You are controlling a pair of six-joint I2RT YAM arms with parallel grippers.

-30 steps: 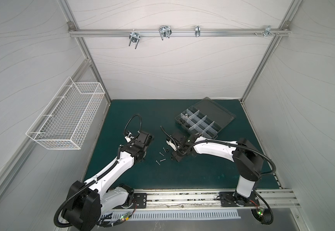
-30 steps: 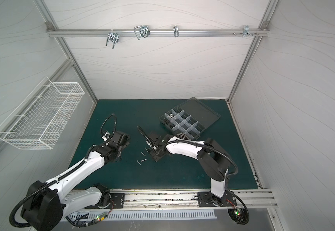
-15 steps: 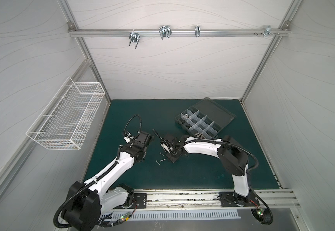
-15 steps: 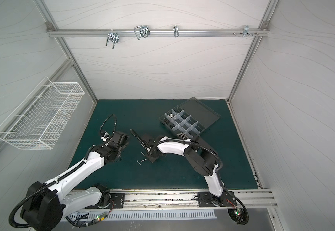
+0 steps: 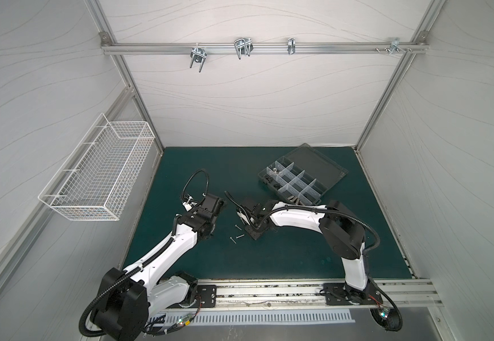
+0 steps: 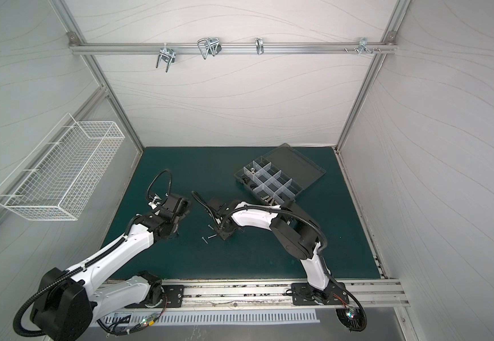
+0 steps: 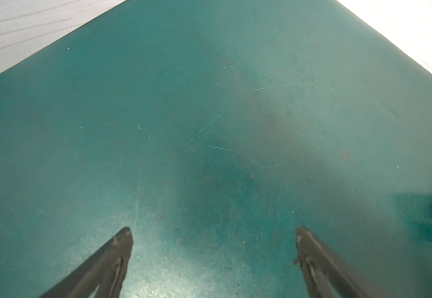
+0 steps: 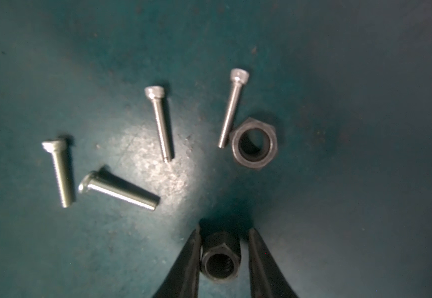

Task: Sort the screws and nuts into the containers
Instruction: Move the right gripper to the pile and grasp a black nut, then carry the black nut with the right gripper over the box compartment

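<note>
In the right wrist view a black nut (image 8: 220,258) lies on the green mat between the fingers of my right gripper (image 8: 225,229). One finger touches it and a narrow gap shows at the other. A second black nut (image 8: 255,144) and several silver screws (image 8: 159,123) lie just beyond. In both top views the right gripper (image 5: 252,231) points down beside the screws (image 5: 239,236) at mid-mat. My left gripper (image 7: 213,232) stands wide open over bare mat, left of the pile (image 5: 218,203). The containers, one divided clear box (image 5: 262,177), sit at the back right with the lid open.
A white wire basket (image 5: 98,177) hangs on the left wall, above the mat. The box's open lid (image 5: 318,166) lies flat behind it. White walls close in the mat on three sides, and a metal rail (image 5: 269,292) runs along the front edge.
The right arm has swung left to the pile of screws and nuts, and its jaws have narrowed around a black nut. The left arm has not moved.
</note>
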